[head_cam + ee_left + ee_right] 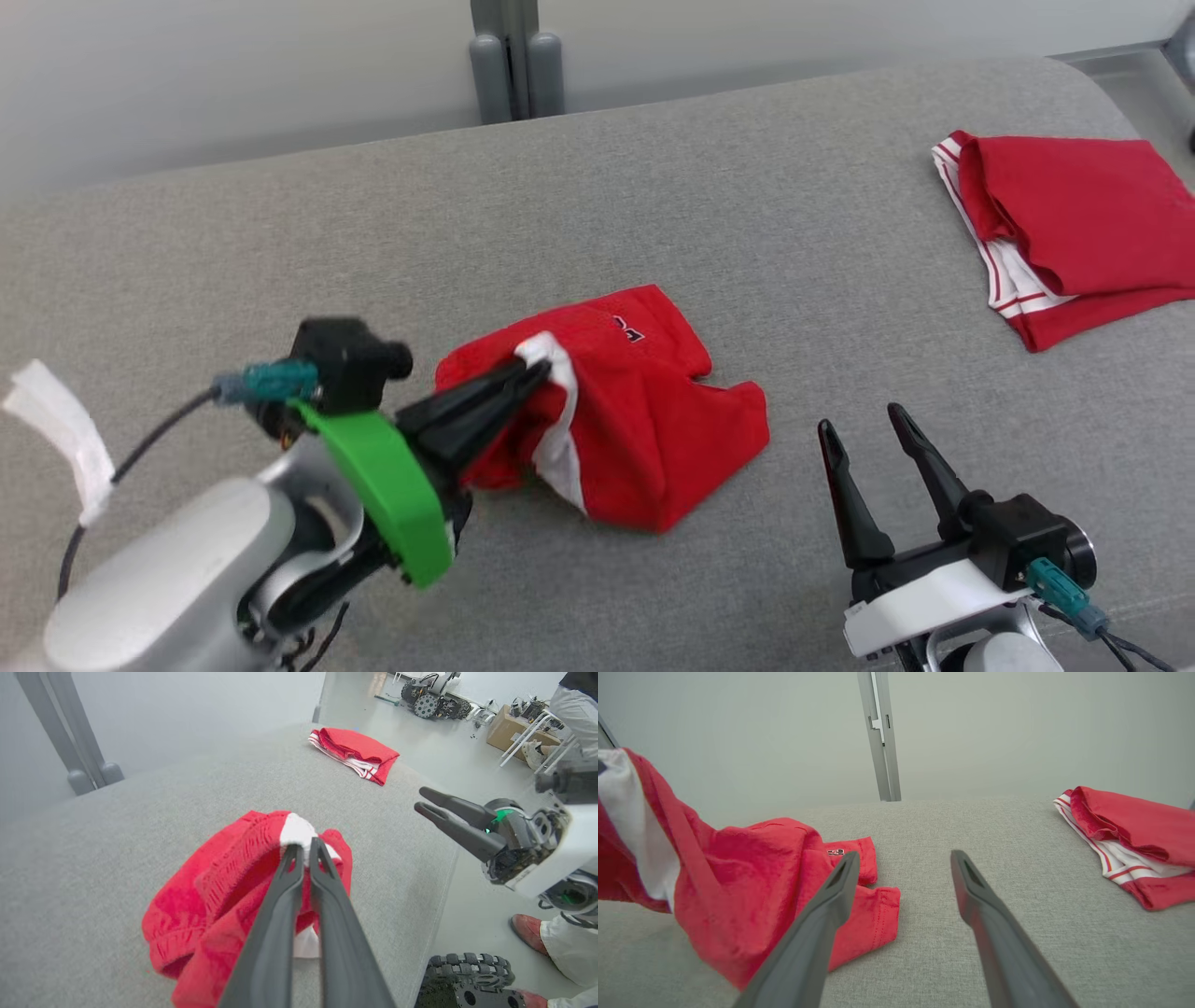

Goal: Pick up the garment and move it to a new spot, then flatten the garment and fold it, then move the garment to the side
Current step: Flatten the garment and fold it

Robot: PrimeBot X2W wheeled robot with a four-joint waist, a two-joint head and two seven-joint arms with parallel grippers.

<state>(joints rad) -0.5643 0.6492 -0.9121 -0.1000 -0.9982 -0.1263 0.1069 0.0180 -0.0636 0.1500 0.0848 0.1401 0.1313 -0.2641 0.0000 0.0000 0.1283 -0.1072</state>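
Observation:
A crumpled red garment with white trim lies in the middle of the grey cushion. My left gripper is shut on the garment's white-trimmed edge and holds that edge lifted off the surface; the wrist view shows the same pinch, left gripper on the garment. My right gripper stands open to the right of the garment, apart from it, with nothing between its fingers. From the right wrist the garment hangs at the left, its lower part resting on the cushion.
A second red garment, folded with white striped trim, lies at the cushion's far right. A grey post stands behind the cushion. In the left wrist view a person's shoe and a wheeled base are on the floor beyond the cushion's edge.

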